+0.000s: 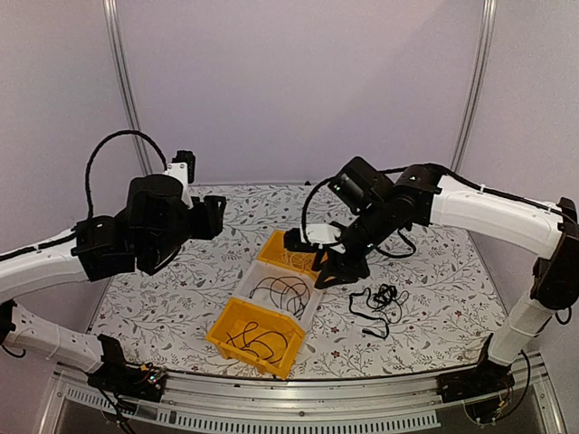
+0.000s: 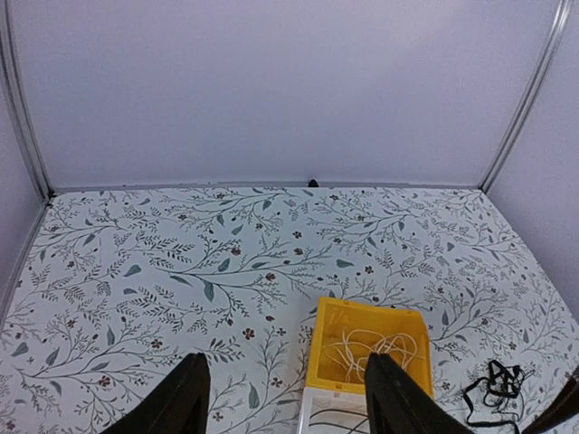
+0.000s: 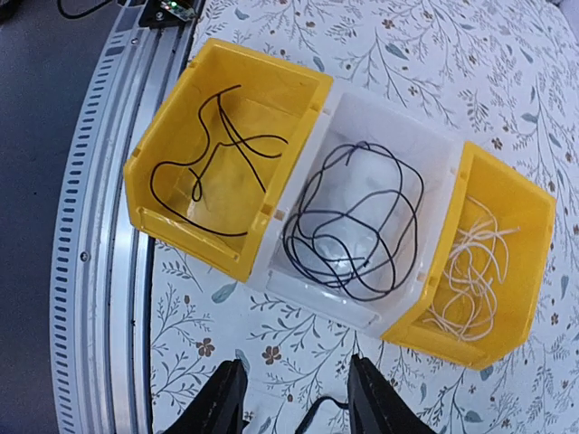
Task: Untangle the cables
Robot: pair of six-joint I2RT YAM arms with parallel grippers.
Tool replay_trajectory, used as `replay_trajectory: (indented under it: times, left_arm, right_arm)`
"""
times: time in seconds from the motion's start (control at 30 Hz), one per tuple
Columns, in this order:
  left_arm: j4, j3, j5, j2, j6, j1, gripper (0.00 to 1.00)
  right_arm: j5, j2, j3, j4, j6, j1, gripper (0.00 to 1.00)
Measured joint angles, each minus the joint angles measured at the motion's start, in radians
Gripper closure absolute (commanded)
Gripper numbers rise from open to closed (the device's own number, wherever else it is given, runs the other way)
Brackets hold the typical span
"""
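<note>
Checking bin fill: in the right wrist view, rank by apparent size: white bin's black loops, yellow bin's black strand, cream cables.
1. Look alike: black loops in white bin, black strand in yellow bin.
2. Smallest: cream cables.

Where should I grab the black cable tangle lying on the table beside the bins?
Take the black cable tangle by one of the loose loops trailing toward the near edge, not by the dense knot. Come straight down from above: it lies flat on the table, and a single strand should pinch cleanly there. The right gripper is the nearer one.
</note>
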Motion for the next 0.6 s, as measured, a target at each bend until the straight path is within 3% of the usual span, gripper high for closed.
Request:
replay_trajectory:
  times: [0.2,0.37,0.47,0.6]
  left_arm:
    - [0.058,0.104,0.102,0.149,0.103,0.005,0.39]
    - [0.090,0.182,0.207,0.288,0.151,0.007,0.39]
    - [0.116,0.191,0.262,0.328,0.160,0.007,0.39]
    - [0.133,0.208,0.321,0.361,0.160,0.007,0.40]
  right_arm:
    - [0.007,-0.142,-0.286,0.050,0.010,-0.313,0.66]
    - [0.024,-0.184,-0.449,0.078,0.037,-0.574,0.60]
    - [0.027,-0.187,-0.509,0.101,0.041,-0.654,0.57]
    - [0.024,-0.191,-0.590,0.122,0.023,-0.668,0.57]
